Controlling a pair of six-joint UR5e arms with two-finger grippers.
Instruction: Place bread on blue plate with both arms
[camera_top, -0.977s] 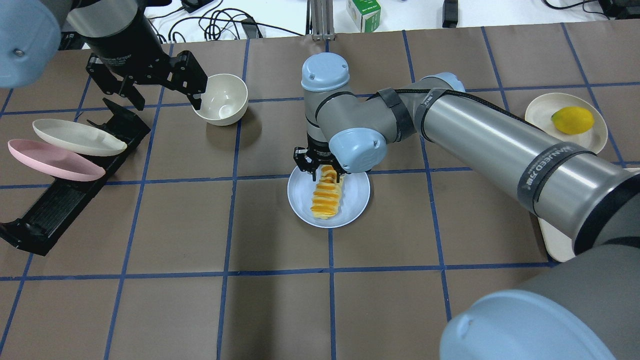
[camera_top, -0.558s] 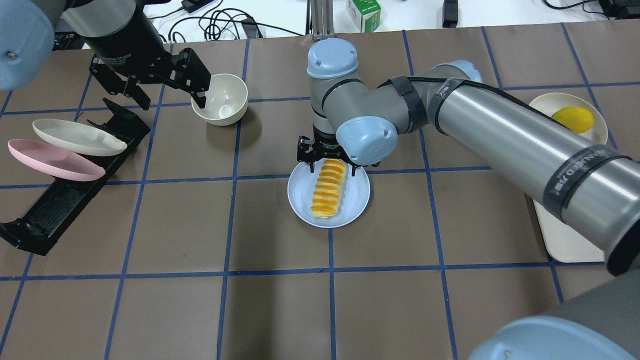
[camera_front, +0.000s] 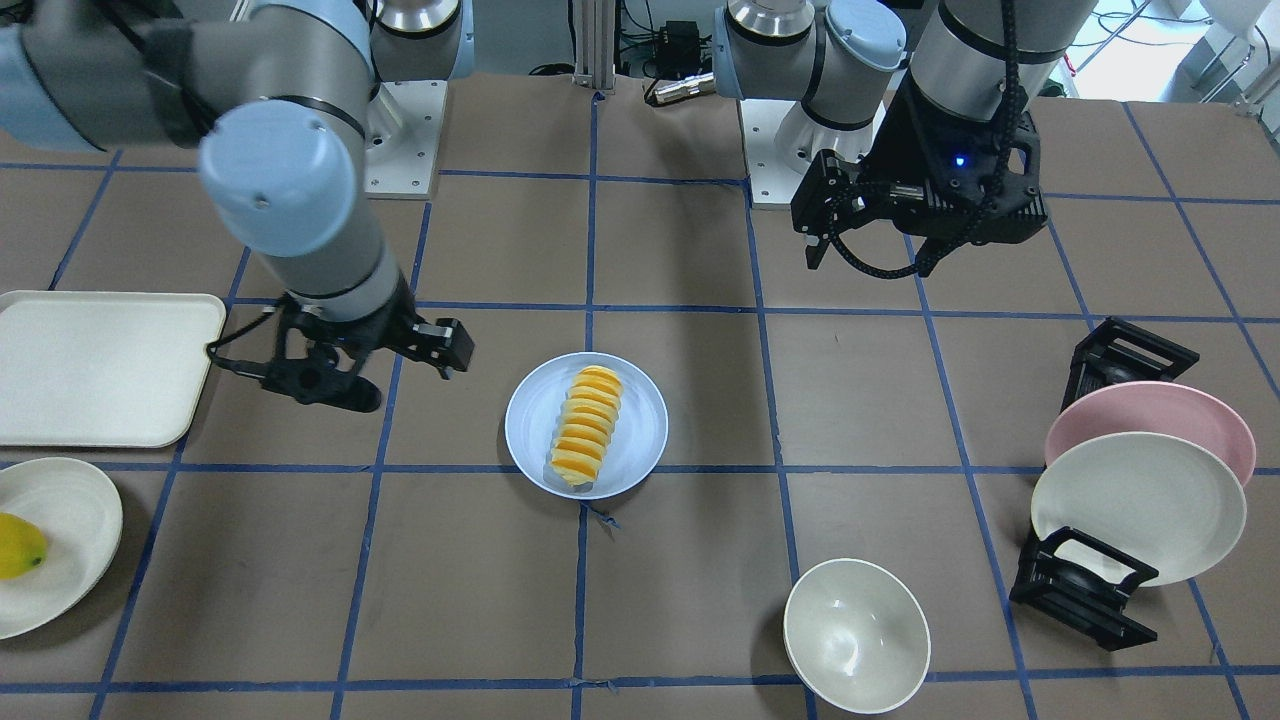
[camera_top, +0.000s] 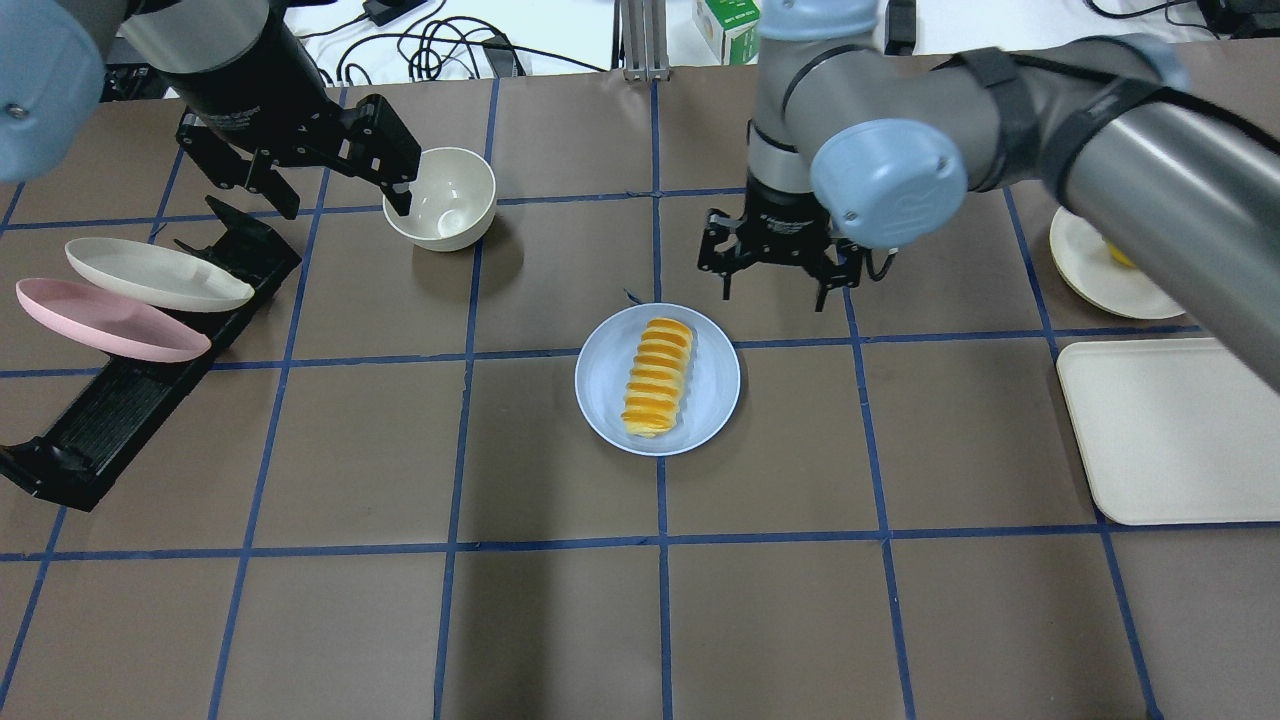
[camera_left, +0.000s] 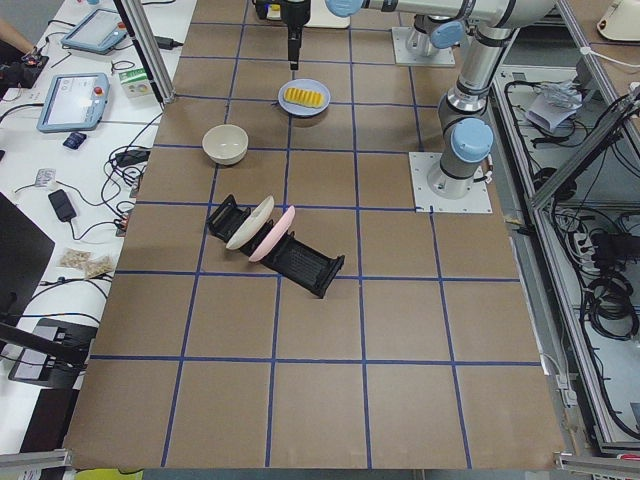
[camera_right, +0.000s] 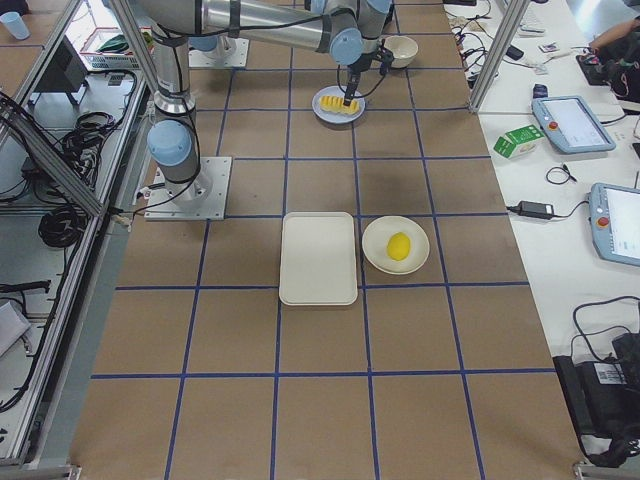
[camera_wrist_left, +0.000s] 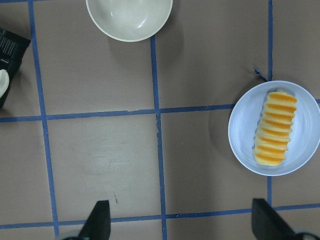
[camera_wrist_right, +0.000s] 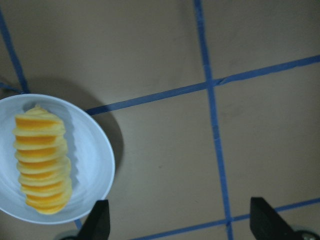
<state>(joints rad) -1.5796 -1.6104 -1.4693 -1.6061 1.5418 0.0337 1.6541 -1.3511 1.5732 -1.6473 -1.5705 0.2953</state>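
The bread (camera_top: 657, 378), a ridged yellow-orange loaf, lies flat on the blue plate (camera_top: 712, 390) at the table's middle. Nothing touches it. It also shows in the front view (camera_front: 585, 427) on the plate (camera_front: 640, 425), and in both wrist views (camera_wrist_left: 274, 128) (camera_wrist_right: 42, 160). My right gripper (camera_top: 775, 292) is open and empty. It hovers above the table, beyond the plate and to its right. My left gripper (camera_top: 343, 205) is open and empty. It hangs far left beside the cream bowl (camera_top: 445, 200).
A black rack (camera_top: 120, 400) at the left holds a pink plate (camera_top: 105, 320) and a cream plate (camera_top: 155, 273). A cream tray (camera_top: 1170, 430) lies at the right. Beyond it a cream plate (camera_front: 70, 520) holds a yellow fruit (camera_front: 18, 545).
My right gripper has let go of the bread, risen and swung right, away from the plate. The bread now lies free on the plate. The left arm has barely moved.
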